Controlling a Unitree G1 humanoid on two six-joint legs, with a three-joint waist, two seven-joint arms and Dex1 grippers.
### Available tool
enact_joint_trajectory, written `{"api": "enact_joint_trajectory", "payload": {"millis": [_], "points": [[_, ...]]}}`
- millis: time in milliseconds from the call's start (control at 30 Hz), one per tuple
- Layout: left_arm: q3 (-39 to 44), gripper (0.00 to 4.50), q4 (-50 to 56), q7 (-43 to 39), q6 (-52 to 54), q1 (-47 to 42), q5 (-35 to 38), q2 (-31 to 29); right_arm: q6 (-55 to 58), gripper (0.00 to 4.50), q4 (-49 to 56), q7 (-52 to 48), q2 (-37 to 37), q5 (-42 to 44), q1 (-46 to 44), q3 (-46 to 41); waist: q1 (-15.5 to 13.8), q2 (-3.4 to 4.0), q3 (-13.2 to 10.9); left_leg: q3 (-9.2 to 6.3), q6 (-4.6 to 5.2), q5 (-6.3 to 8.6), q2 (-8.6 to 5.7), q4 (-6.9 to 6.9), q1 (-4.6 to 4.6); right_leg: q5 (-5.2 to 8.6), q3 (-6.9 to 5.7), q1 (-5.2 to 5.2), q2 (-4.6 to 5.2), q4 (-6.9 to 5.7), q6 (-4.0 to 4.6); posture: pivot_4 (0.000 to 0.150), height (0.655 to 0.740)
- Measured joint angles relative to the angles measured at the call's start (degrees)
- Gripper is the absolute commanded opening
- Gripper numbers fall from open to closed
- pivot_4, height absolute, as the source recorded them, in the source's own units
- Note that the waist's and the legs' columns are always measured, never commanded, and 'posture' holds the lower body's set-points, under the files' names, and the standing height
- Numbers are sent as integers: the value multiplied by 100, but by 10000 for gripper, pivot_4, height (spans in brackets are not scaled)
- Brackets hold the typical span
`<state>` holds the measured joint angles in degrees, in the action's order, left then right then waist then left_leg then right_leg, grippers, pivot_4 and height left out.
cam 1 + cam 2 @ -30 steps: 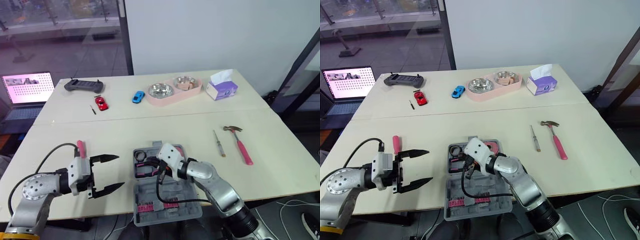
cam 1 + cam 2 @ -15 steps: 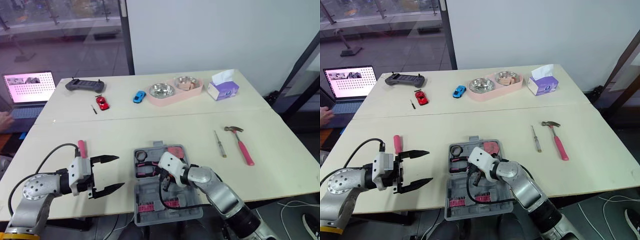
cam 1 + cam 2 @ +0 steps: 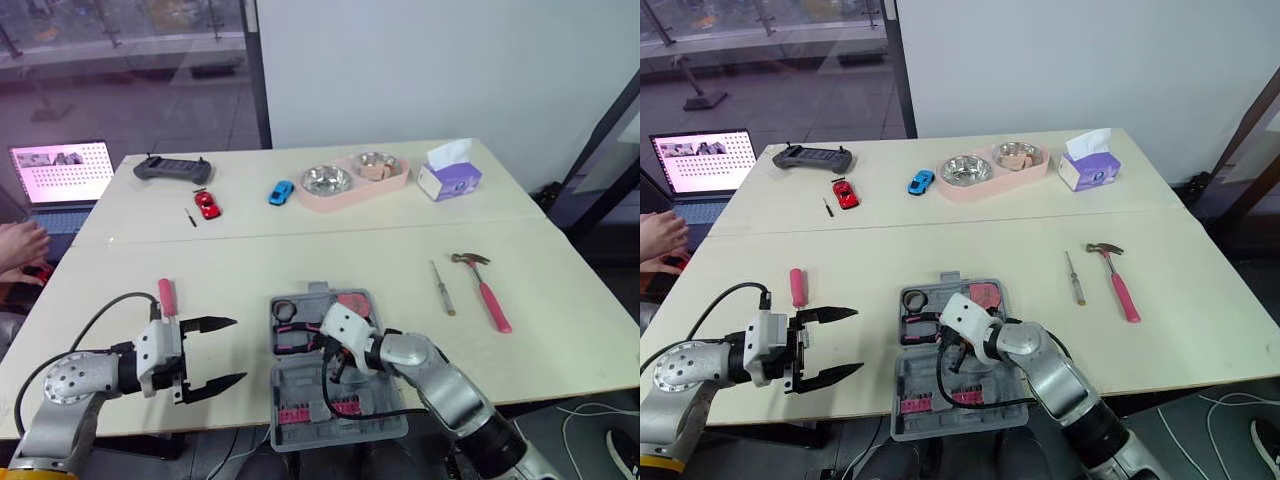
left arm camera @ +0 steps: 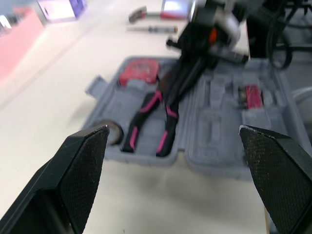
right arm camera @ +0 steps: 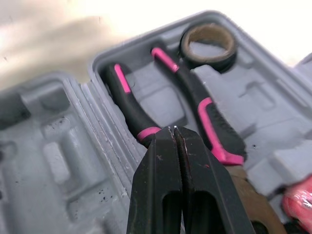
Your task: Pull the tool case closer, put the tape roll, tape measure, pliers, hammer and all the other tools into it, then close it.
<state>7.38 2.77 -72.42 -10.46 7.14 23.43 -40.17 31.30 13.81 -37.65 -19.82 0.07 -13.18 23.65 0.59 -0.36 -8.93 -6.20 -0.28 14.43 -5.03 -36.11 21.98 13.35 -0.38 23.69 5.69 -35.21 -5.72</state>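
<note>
R gripper (image 5: 174, 130) nearer case (image 3: 303, 378) hinge (pliers (image 5: 195, 96) free)

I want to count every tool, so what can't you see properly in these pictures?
Pliers: head hidden behind the right fingers, right wrist view.
Tape measure: cut off by the edge, right wrist view.
Pink bits in the case: too small to name, eye views.
Dark stick by the red car: too small.

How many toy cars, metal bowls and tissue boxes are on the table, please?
Toy cars: 2, red car and blue car
Metal bowls: 2, left bowl and right bowl
Tissue boxes: 1, the tissue box
Total: 5
</note>
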Motion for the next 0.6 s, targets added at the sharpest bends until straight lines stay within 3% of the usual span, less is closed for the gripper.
{"api": "enact_joint_trajectory", "payload": {"millis": [100,300,333,600], "points": [[-260,36045,-31,-41,186,-27,-229,-232,659,0,867,-373,-528,601,-111,-723,-10,1,-1,-1,0,-1,-1,-3,38,-13,-1,40,-4,-3,-16,1500,7400],[-766,3184,-183,125,664,-332,-706,-303,1897,0,1426,-1732,-2917,1271,141,-960,-132,-4,-40,4,6,2,-1,-2,52,-4,-7,46,9,9,-2,1500,7400],[-843,726,-211,176,722,-387,-788,-302,1929,0,1441,-1833,-3052,1294,128,-968,-119,-6,-42,5,6,2,2,-3,50,-4,-8,48,8,7,-1,1500,7400],[-1586,726,-398,639,1013,-918,-1529,-68,1810,0,607,-1884,-3315,770,-426,-171,-129,-13,-46,13,4,1,1,-6,55,-17,-6,57,10,7,-4,1500,7400]]}}
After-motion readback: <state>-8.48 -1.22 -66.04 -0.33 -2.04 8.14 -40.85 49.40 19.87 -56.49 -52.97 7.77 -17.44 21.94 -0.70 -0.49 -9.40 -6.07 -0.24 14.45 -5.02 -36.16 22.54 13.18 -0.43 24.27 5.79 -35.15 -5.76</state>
